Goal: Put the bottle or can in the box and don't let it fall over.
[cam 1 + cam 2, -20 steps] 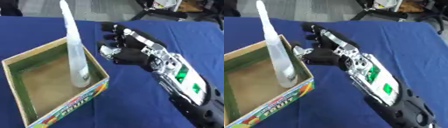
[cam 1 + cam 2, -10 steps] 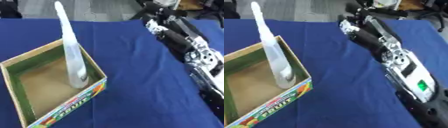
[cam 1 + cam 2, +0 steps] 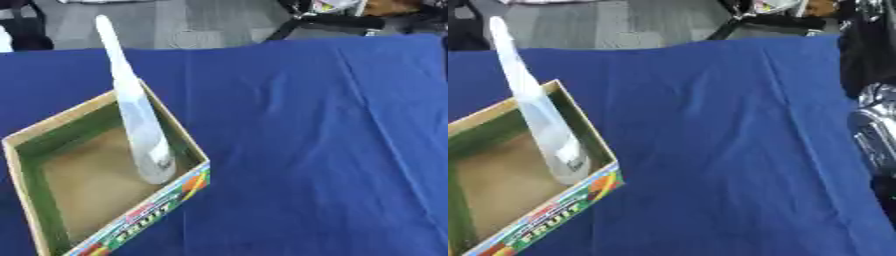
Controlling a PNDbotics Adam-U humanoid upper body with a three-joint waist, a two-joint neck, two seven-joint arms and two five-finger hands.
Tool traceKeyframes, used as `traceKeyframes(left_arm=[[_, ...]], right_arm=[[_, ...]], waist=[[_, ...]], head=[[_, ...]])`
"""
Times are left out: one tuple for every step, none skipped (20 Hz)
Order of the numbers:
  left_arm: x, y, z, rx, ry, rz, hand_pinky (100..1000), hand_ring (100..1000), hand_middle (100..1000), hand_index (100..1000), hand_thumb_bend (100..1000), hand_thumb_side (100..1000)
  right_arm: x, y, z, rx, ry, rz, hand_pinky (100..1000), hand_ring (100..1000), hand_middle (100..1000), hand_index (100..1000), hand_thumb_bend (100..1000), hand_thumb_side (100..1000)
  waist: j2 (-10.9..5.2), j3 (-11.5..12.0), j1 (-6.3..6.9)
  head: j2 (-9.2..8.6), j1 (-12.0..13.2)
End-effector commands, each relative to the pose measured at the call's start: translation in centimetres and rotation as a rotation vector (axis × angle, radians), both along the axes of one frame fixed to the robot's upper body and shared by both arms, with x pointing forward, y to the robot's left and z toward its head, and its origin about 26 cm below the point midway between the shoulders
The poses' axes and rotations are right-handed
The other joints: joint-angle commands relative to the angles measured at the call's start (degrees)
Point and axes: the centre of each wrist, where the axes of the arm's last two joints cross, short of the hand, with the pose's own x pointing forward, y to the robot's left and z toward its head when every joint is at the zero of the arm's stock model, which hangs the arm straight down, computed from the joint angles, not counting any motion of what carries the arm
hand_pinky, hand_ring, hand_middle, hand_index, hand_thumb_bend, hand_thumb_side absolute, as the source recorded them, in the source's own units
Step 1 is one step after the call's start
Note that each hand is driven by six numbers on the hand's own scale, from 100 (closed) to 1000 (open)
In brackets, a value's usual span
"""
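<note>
While nothing touches it, the scene reads as follows:

Bottle: a tall, pale translucent bottle (image 3: 140,125), tapering from a wider rounded base to a thin pointed top, stands upright inside the box, its base on the box floor close to the right-hand wall; a small dark mark shows low on its side, too blurred to read.

Box: an open cardboard box (image 3: 188,145) with plain brown floor, green inner walls and a printed outer face in bright colours bearing the word "FRUIT"; its near and left corners are cut off by the picture edge.

Table: a blue cloth (image 3: 324,150) covers it, smooth apart from a few long shallow creases.

Right arm: only a black and silver stretch of the right arm (image 3: 872,130) shows at the right edge of the right eye view, well apart from the box; the right hand itself shows only in part there, so its fingers cannot be judged.

Left hand: shows in neither view.

Background: grey floor and dark, indistinct shapes beyond the far table edge.
</note>
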Motion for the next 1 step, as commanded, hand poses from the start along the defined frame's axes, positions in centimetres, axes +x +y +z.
traceKeyframes(left_arm=[[-0.38, 0.03, 0.49, 0.005, -0.038, -0.004, 1000, 1000, 1000, 843, 100, 617]], right_arm=[[-0.47, -0.01, 0.38, 0.014, -0.089, -0.030, 1000, 1000, 1000, 1000, 100, 524]], waist=[[-0.72, 0.2, 0.29]], head=[[-0.98, 0.3]])
